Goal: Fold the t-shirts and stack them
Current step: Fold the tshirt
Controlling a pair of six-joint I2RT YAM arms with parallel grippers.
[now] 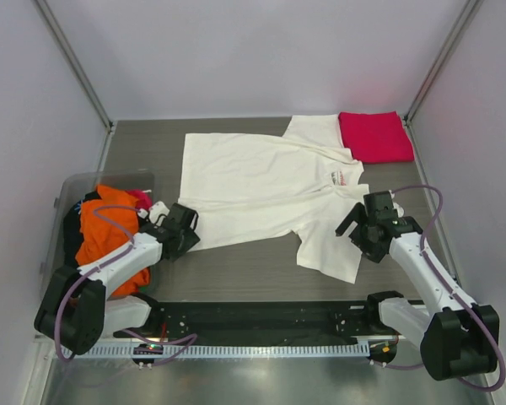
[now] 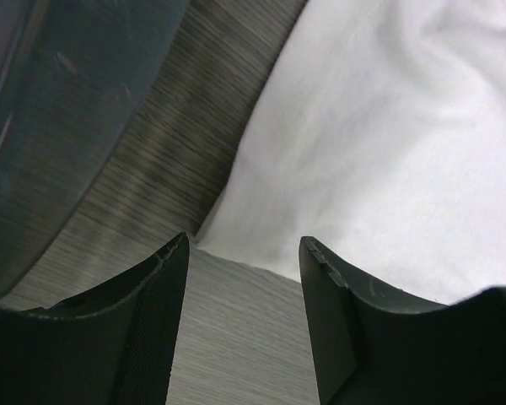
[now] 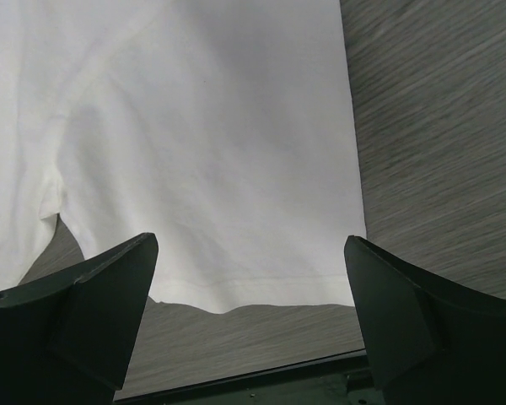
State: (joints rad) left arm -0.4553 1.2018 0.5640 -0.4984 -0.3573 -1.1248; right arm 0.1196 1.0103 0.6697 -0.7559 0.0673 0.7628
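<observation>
A white t-shirt (image 1: pixel 261 181) lies spread on the bench (image 1: pixel 236 274), its length running left to right. The left end effector (image 1: pixel 185 226), half open and empty, sits just beside the near-left hem corner. The right end effector (image 3: pixel 251 249), wide open and empty, hovers over the near-right sleeve.

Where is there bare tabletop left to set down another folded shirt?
Bare table runs between the white t-shirt's near hem and the black rail; a smaller patch lies behind the clear bin, left of that shirt. The middle and the far right corner, with the folded pink-red t-shirt, are taken.
</observation>
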